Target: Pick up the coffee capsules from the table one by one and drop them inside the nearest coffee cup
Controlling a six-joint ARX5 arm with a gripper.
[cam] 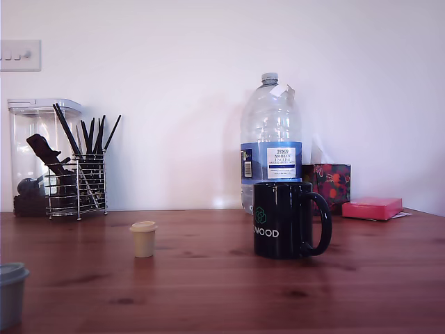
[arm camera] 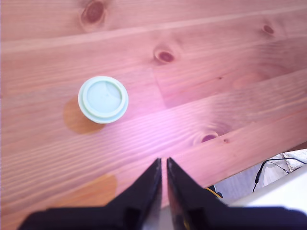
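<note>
A cream-beige capsule (cam: 143,239) stands upright on the wooden table (cam: 208,278), apart from the black mug (cam: 285,219) with white "WOOD" lettering, which stands towards the exterior view's right. A grey-teal capsule (cam: 10,292) sits at the exterior view's lower left corner, partly cut off. From above, the wrist view shows this grey-teal capsule (arm camera: 103,99) with its round rim up. My gripper (arm camera: 163,161) hovers over bare wood beside it, its dark fingers pressed together, holding nothing. The arm is out of the exterior view.
A large clear water bottle (cam: 270,142) stands behind the mug. A wire holder of black utensils (cam: 76,184) and a clear canister (cam: 35,153) stand at the back left, a floral box (cam: 330,182) and a pink pad (cam: 372,207) at the back right. The table edge (arm camera: 268,153) with cables (arm camera: 273,165) below runs near the gripper.
</note>
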